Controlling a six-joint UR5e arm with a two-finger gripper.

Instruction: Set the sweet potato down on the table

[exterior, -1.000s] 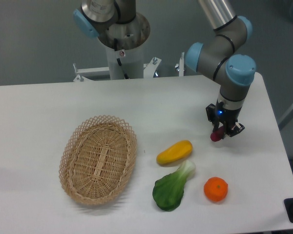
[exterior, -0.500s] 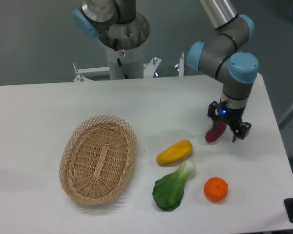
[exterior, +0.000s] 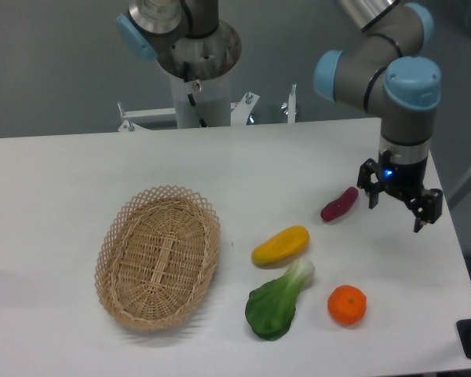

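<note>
The orange (exterior: 347, 305) and the leafy green (exterior: 278, 301) sat nearest me, the yellow fruit (exterior: 280, 245) just behind. Beyond it the sweet potato (exterior: 339, 204) lay on the table (exterior: 71, 177), apart from the gripper (exterior: 398, 208), which hung to its right with fingers spread and nothing between them. No writing was readable.

magenta sweet potato (exterior: 339, 204), white table (exterior: 78, 181), tan woven basket (exterior: 158, 256), orange orange (exterior: 347, 305)

Oval wicker basket (exterior: 158, 257) on left, nothing in it. Yellow oblong fruit (exterior: 280, 245) mid-right, bok choy (exterior: 279, 301) just below, stem tip close to fruit. Orange (exterior: 347, 305) right of bok choy.
</note>
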